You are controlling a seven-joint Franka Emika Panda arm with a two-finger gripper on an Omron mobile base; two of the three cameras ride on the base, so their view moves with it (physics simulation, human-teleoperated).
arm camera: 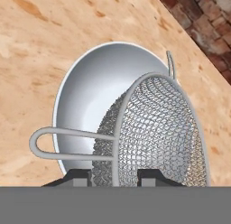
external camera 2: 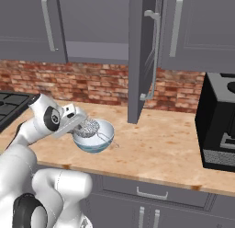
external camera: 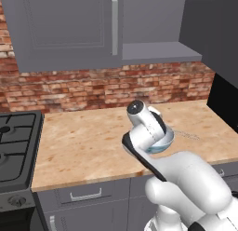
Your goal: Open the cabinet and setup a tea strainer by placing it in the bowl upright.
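Pincer (arm camera: 115, 175) is clenched on tea strainer (arm camera: 153, 133) tilted over bowl (arm camera: 85, 92); mesh should be levelled, lowered inside bowl before release.

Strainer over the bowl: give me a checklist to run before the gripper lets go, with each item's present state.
1. Cabinet door open: ok.
2. Gripper shut on the strainer: ok, a finger each side of the mesh.
3. Strainer above the bowl: ok.
4. Strainer upright: not ok, its basket is tipped onto its side.
5. Strainer resting on the bowl's floor: not ok, it is still held up.
6. Counter free around the bowl: ok.
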